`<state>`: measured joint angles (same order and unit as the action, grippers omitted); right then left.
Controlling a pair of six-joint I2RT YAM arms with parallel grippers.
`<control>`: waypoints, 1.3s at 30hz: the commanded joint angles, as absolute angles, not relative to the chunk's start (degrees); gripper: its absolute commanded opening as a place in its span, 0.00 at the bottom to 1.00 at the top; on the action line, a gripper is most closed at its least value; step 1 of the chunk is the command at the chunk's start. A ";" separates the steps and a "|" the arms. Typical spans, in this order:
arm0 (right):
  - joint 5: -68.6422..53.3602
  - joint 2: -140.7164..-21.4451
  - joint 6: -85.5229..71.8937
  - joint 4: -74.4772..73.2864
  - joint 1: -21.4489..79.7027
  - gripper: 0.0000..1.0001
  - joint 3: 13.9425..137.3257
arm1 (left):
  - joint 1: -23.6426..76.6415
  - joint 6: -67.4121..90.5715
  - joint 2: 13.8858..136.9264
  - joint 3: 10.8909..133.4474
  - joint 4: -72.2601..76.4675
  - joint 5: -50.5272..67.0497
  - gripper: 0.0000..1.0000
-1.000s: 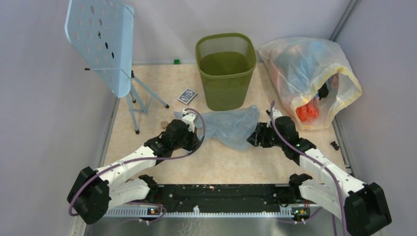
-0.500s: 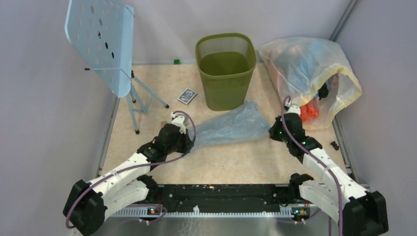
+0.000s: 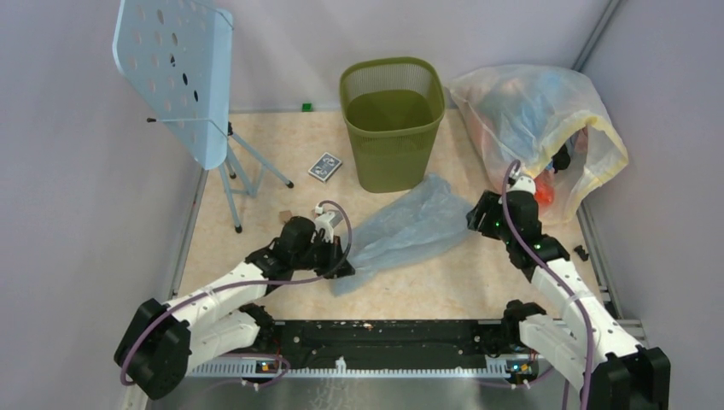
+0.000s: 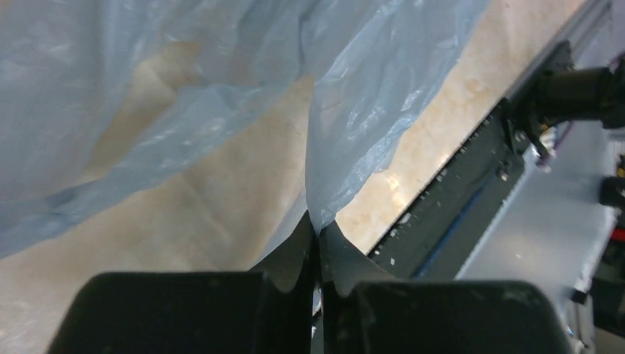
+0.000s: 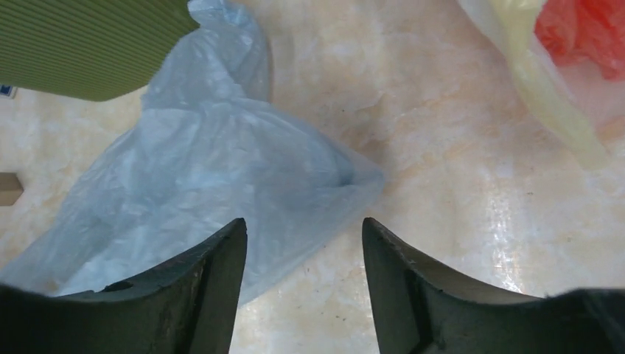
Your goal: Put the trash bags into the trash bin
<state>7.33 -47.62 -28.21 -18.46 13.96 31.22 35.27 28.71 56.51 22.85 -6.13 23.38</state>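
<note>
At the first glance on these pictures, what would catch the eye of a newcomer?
The pale blue trash bag lies spread across the middle of the table, its near corner pinched in the shut left pincer. Behind it stands the olive-green trash bin, with a bulging yellowish sack to its right. The right pincer hangs open over the bag's edge.

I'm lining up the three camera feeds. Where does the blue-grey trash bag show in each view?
Top external: the trash bag lies at centre, just in front of the trash bin.
Left wrist: it fills the upper frame, with an edge pinched in the shut left gripper.
Right wrist: centre-left, beyond the open right gripper.
Shared landmark: the trash bin, also at top left in the right wrist view; the left wrist view lacks it.
</note>
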 commanded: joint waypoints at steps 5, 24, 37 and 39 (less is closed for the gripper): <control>-5.59 -50.68 -26.31 -17.93 13.45 0.72 35.82 | 40.51 30.75 58.85 26.49 2.59 35.68 0.25; 0.29 -50.52 -33.65 -18.47 13.45 0.68 34.44 | 46.50 23.10 56.57 42.66 -19.62 0.85 0.86; 0.46 -49.90 -39.62 -17.00 13.45 0.58 28.73 | 45.00 17.69 78.35 47.59 -2.09 5.88 0.83; 1.43 -50.05 -40.62 -16.80 13.45 0.58 27.76 | 44.96 17.51 81.08 48.46 -0.53 5.73 0.83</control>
<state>0.60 -49.98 -37.87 -19.33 13.96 28.71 45.34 19.38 77.67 44.58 -8.73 4.84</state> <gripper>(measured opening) 0.584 0.832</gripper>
